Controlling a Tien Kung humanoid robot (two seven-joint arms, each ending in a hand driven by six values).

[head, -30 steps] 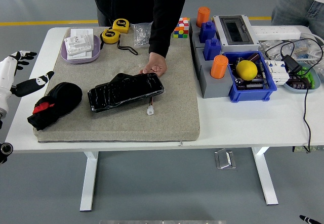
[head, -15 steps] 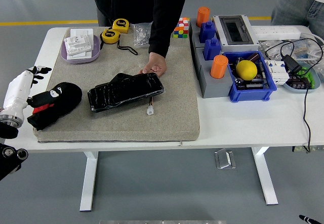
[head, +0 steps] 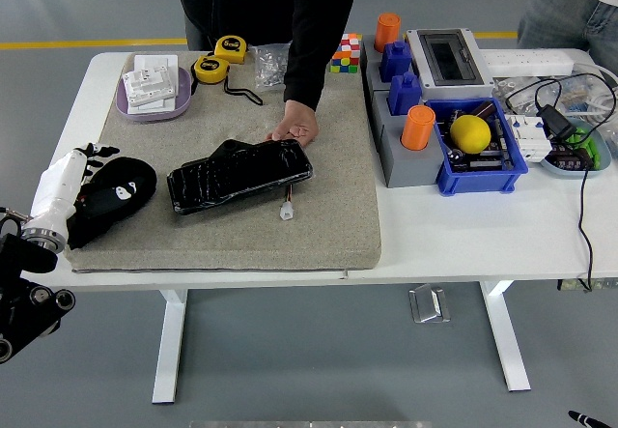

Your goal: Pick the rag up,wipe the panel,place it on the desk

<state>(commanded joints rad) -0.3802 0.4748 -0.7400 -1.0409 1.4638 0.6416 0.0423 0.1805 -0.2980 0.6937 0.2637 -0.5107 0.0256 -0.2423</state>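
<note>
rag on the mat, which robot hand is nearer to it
Left. The left hand is on the black rag at the mat's left end; only a fingertip of the right hand is in view.

white table (head: 463, 244) on a grey floor (head: 319, 370) with a yellow line (head: 92, 42)

The left arm (head: 56, 196) has a white forearm shell, a silver wrist ring, black finger joints and black jointed metal nearer; the person (head: 280, 13) wears black sleeves
</note>
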